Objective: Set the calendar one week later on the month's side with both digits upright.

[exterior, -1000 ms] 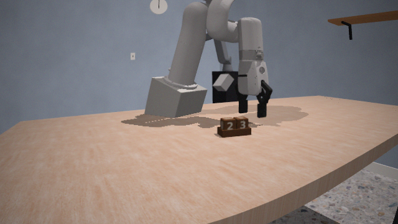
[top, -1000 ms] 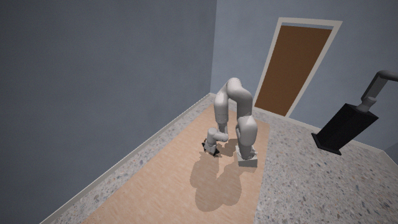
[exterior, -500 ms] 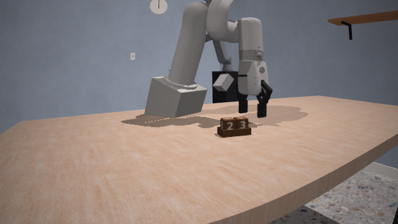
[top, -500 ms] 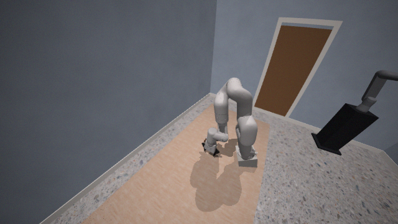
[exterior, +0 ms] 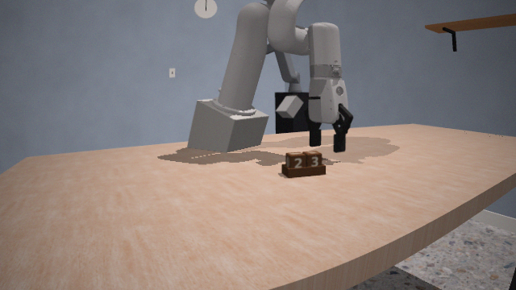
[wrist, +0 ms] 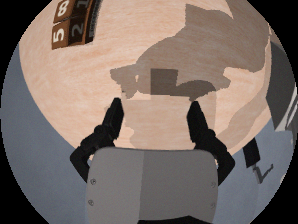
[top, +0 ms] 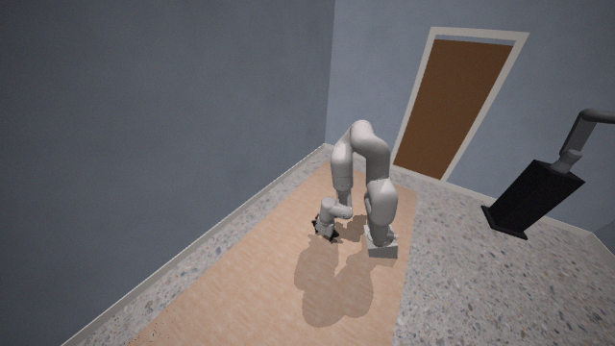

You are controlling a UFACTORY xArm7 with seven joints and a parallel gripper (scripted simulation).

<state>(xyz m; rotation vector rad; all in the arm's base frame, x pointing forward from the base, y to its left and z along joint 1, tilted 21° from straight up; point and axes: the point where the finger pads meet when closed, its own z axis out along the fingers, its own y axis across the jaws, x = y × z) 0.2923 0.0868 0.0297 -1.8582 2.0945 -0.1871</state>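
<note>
Calendar (exterior: 303, 171) (wrist: 93, 25) on table (top: 269, 269) (exterior: 242, 209) (wrist: 165, 125), two brown cubes side by side in tray, digits 2 and 3 facing exterior view. Gripper (top: 325, 231) (exterior: 327, 144) (wrist: 156, 109) above table near calendar, fingers spread wide, nothing between them.

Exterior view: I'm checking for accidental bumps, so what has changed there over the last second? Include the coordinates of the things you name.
Nothing visibly changed: the calendar (exterior: 304, 170) (wrist: 60, 36) still shows 23 to the exterior view, and the open pincer (top: 325, 233) (exterior: 327, 143) (wrist: 156, 102) stays above the table (top: 240, 288) (exterior: 161, 221) (wrist: 55, 70).
</note>
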